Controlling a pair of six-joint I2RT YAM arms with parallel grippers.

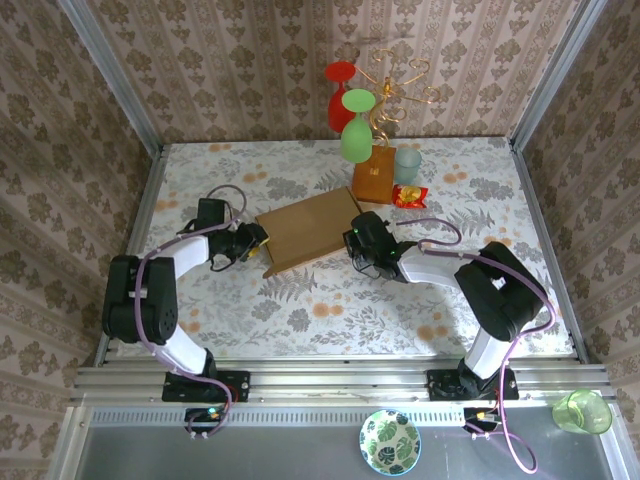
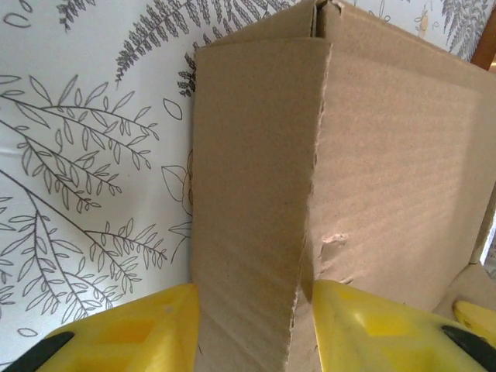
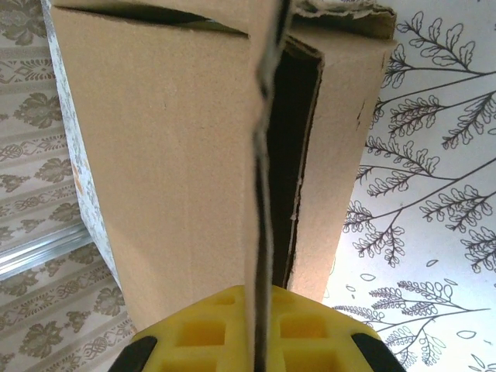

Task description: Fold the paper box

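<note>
The paper box (image 1: 305, 228) is a plain brown cardboard mailer lying at a slant in the middle of the table. At its left end my left gripper (image 1: 255, 240) is closing on a folded end flap (image 2: 248, 194). The flap fills the space between the yellow fingers (image 2: 132, 333), which are closing in on it from both sides. My right gripper (image 1: 358, 240) is at the box's right end. Its yellow jaws (image 3: 260, 310) are shut on a thin cardboard panel (image 3: 263, 155), seen edge-on, with the box's dark hollow just to the right of it.
Just behind the box stands a gold wire rack on a wooden base (image 1: 372, 180), with a red glass (image 1: 340, 95) and a green glass (image 1: 356, 135) hanging from it. A pale cup (image 1: 407, 165) and a red packet (image 1: 409, 196) sit beside it. A green cup (image 1: 582, 411) and a leaf-patterned bowl (image 1: 390, 441) rest on the near ledge.
</note>
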